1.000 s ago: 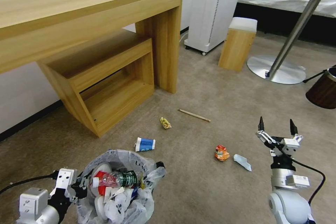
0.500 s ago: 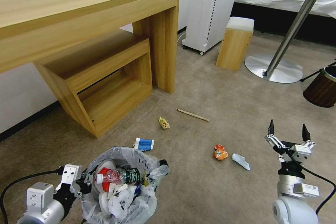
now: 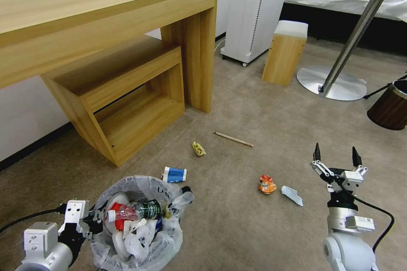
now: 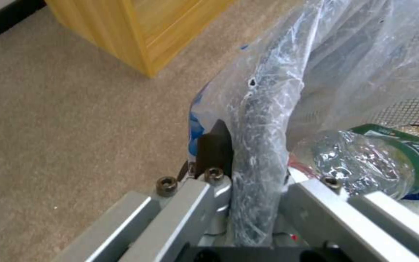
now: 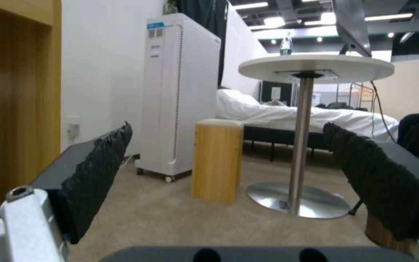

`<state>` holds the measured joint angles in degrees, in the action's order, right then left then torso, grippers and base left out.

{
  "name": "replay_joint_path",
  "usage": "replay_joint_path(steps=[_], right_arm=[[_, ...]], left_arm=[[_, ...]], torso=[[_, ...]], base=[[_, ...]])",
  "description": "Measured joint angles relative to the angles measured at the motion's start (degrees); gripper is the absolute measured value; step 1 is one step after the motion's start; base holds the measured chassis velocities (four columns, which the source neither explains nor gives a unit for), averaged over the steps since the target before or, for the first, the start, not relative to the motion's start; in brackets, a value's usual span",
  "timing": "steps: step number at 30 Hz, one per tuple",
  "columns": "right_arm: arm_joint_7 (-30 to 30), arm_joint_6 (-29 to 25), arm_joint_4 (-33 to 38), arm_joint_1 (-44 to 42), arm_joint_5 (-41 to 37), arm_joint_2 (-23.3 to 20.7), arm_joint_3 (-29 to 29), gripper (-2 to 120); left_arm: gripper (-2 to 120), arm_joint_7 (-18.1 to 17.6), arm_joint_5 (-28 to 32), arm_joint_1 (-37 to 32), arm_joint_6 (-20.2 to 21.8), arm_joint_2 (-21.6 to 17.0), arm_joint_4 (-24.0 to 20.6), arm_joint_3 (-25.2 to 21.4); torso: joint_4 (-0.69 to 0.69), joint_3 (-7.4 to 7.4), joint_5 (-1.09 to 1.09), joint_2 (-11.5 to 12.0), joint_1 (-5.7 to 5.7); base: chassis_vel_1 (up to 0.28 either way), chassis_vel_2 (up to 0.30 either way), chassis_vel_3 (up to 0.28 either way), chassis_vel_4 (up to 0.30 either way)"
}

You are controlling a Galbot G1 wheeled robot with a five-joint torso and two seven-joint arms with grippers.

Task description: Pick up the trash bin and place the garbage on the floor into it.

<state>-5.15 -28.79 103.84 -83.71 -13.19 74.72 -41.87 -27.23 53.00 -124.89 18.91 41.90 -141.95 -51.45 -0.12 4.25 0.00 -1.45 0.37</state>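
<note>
Left gripper (image 4: 248, 203) pinches the trash bin (image 3: 137, 224) at its bag-covered, likely slippery near-left rim; right gripper (image 3: 336, 161) spread, empty; light orange wrapper (image 3: 267, 184) should crush easily.

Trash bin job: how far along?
Done: the left end effector grips the trash bin by its rim; a bottle and wrappers lie inside. In hand: the right end effector is open, empty. Left: carton, yellow scrap, stick, orange wrapper.

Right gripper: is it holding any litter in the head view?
No. The right gripper hangs open and empty above the floor, with the orange wrapper lying on the carpet off to its left.
</note>
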Motion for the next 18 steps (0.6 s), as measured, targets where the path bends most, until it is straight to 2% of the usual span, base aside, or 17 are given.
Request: replay_joint_path(steps=[18], right_arm=[[-0.1,0.0,-1.5,1.4,-0.8,-1.4,1.4,100]], left_arm=[[0,0.8,-2.2,-0.3,0.0,1.9,0.3,1.3]], torso=[[0.00,0.00,0.00,0.0,0.00]], base=[[-0.006,0.007,0.007,-0.009]])
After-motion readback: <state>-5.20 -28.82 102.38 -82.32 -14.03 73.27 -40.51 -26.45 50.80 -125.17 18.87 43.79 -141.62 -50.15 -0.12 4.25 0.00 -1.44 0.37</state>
